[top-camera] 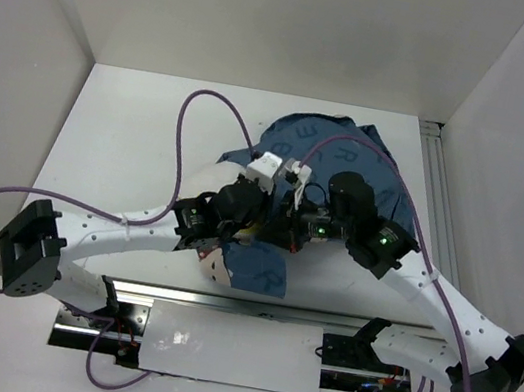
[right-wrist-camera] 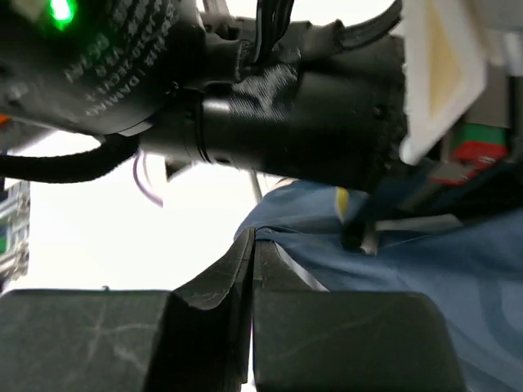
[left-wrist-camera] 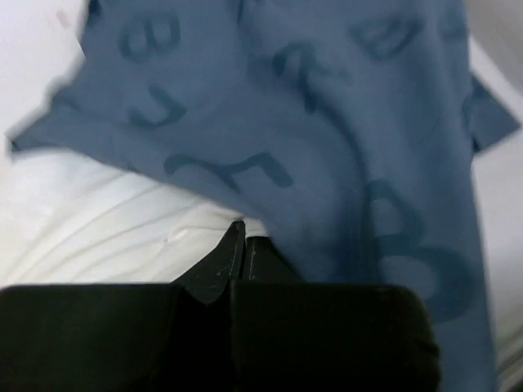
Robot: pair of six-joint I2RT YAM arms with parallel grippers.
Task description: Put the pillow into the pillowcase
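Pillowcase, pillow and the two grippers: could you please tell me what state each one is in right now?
pillowcase: crumpled, draped over part of the pillow.
pillow: partly covered, a white stretch exposed; inside or merely under, unclear.
left gripper: shut, tips at the pillowcase's edge; whether it pinches cloth is unclear.
right gripper: shut on a raised edge of the pillowcase.

Desk (top-camera: 131, 132): white. Walls (top-camera: 273, 15): white panels at desk's left, far and right sides. Metal rail (top-camera: 441, 202): along desk's right edge. White plate (top-camera: 235, 349): at desk's near edge.
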